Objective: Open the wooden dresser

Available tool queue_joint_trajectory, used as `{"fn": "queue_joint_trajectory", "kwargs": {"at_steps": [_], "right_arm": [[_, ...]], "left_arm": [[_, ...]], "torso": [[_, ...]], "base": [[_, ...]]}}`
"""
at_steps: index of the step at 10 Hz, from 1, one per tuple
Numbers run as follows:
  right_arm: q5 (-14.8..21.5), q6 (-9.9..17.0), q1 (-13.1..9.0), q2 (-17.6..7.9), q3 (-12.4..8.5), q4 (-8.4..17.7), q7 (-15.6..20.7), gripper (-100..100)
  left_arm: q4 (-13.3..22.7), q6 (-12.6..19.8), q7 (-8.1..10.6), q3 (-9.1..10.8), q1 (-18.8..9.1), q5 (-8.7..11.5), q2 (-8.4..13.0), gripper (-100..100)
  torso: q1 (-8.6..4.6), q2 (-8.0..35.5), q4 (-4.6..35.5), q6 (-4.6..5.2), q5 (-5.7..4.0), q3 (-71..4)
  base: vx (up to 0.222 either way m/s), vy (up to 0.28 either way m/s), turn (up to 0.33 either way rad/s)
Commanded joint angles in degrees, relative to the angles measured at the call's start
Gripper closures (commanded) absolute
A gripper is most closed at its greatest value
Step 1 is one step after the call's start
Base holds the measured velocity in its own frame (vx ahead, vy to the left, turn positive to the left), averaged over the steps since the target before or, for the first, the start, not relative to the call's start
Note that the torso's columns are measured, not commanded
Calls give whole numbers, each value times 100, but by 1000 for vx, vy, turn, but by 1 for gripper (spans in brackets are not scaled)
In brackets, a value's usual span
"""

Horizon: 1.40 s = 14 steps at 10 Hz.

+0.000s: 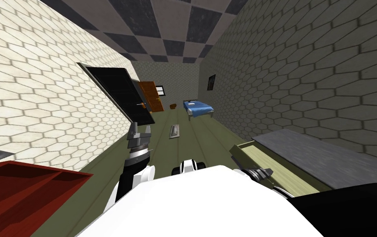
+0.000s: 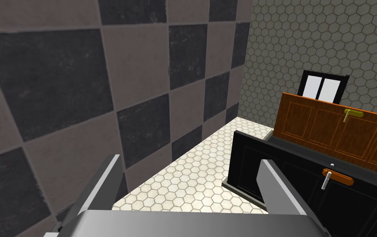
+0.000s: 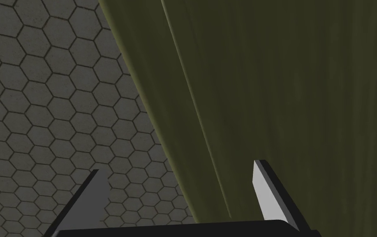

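Right tool point(image 1: 263, 173) sits low at my right side, just at the near corner of the dresser's drawer point(image 1: 261, 158), its two thin grey blades apart with nothing between them. Seen from the right wrist, the right tool point(image 3: 177, 166) faces a dull olive-green surface point(image 3: 286, 94) with faint lengthwise streaks and one long straight seam, which meets a grey wall of hexagon tiles point(image 3: 39, 103). I cannot tell whether that olive surface is the floor or part of the dresser. The dresser point(image 1: 323, 156) stands along the right-hand wall as a long, low box with a flat, matt grey top. Its drawer stands out from the body, with a pale yellow-green bottom and a thin olive rim. The floor point(image 1: 200, 135) is olive with long plank lines. Left tool point(image 1: 141, 128) is raised well apart from the dresser, on the far side of my chest, and its blades also stand open and empty. From the left wrist, the left tool point(image 2: 189, 159) looks toward a glossy black panelled door point(image 2: 306, 181) with an orange handle plate and a brown panelled door point(image 2: 331, 127) with a brass lever.
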Motion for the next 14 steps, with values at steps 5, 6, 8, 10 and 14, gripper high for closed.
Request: {"fn": "queue_joint_trajectory", "kwargs": {"at_steps": [5,6,8,10,14], "right_arm": [[-344,-793,-229,-632,-155,243,157,-100],[-400,-905,-253,-731,-182,250,195,-100],[-400,-905,-253,-731,-182,250,195,-100],[-392,-966,-277,-694,-162,335,148,-100],[-402,-999,-263,-657,-154,329,160,0]], "left_arm": [[0,0,0,1,0,0,1,0],[0,0,0,1,0,0,1,0],[0,0,0,1,1,0,1,0],[0,0,0,2,1,0,1,0],[0,0,0,1,1,0,1,0]], "torso": [[26,-10,-3,0,7,-7],[36,-6,0,-1,20,-7],[48,-5,3,-2,33,-10],[47,-5,4,-3,38,-11],[35,-4,0,1,15,-5]], "base": [[-31,77,13],[-24,79,15],[-9,36,-2],[0,-3,0],[0,0,0]]}}
